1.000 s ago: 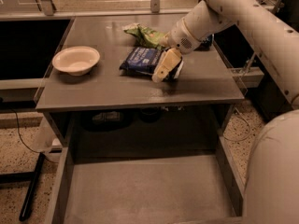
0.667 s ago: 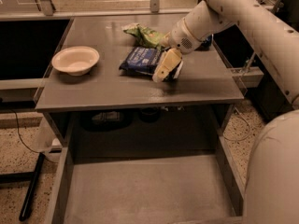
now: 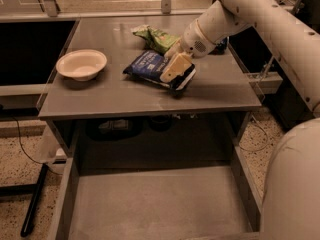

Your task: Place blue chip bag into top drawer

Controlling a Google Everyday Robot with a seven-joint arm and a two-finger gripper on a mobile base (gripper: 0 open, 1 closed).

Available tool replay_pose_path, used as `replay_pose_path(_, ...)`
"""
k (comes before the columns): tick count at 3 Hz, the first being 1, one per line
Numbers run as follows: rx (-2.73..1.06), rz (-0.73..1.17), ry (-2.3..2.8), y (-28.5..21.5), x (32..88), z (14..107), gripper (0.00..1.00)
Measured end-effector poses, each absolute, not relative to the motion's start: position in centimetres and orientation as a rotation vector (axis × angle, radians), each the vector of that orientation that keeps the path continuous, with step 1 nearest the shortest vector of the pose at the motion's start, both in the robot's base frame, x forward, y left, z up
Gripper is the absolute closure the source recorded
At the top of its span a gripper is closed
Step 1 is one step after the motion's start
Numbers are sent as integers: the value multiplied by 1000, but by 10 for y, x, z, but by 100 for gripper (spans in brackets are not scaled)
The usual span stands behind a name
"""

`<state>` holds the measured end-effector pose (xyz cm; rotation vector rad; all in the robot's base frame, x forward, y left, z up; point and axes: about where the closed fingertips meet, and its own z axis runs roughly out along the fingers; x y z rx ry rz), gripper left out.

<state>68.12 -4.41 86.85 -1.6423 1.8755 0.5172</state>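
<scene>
The blue chip bag (image 3: 149, 65) lies on the grey table (image 3: 100, 96), right of centre, with its white end pointing right. My gripper (image 3: 175, 73) comes in from the upper right and is closing on the bag's right end, which looks slightly raised off the tabletop. The top drawer (image 3: 150, 204) is pulled out below the table's front edge, with its flat grey bottom and low side walls showing and a few dark things at its shadowed back.
A white bowl (image 3: 81, 64) stands at the table's left. A green chip bag (image 3: 155, 36) lies just behind the blue one. My arm (image 3: 260, 14) spans the right side. Black cables run over the speckled floor (image 3: 20, 149) at the left.
My gripper has shifted slightly left and up at the bag's right end. The bag has turned, its right end swinging to the front.
</scene>
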Motion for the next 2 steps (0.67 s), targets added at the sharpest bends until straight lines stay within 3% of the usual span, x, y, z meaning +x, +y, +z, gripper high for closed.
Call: replay_pose_path(2,-1642,517,1876,-44,681,868,87)
